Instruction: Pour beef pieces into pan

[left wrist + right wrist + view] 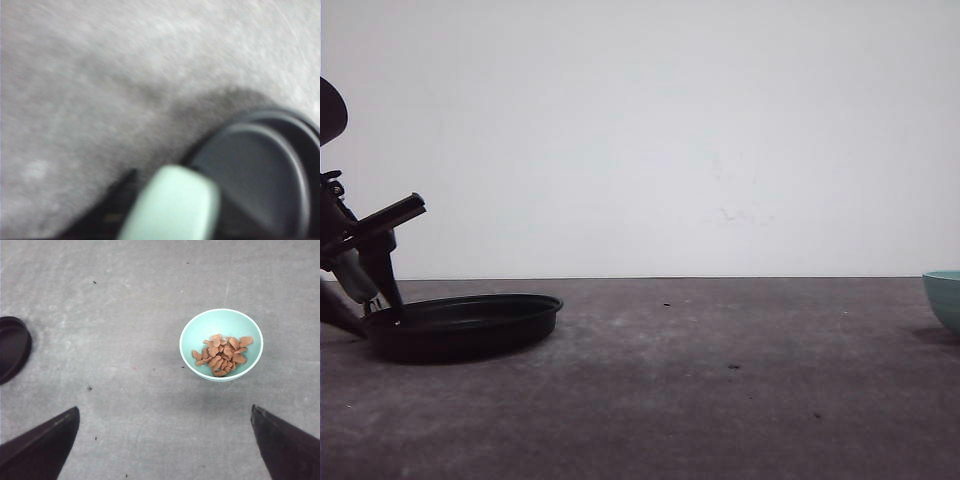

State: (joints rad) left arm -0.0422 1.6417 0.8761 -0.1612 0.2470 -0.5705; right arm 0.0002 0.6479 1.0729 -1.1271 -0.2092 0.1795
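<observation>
— Where's the beef?
— The beef pieces [222,354] lie in a smooth teal bowl [221,321] at the counter's [720,400] right edge; right claw [165,445] spread apart.
— And the pan?
— The black pan [470,322] sits by the left edge, left claw [382,312] at its mint handle [172,207]; grip unclear.

A teal bowl [221,325] sits on the grey table [720,400].

Black pan [470,322]; orange-brown beef pieces [221,354]; mint bowl [200,330].
</observation>
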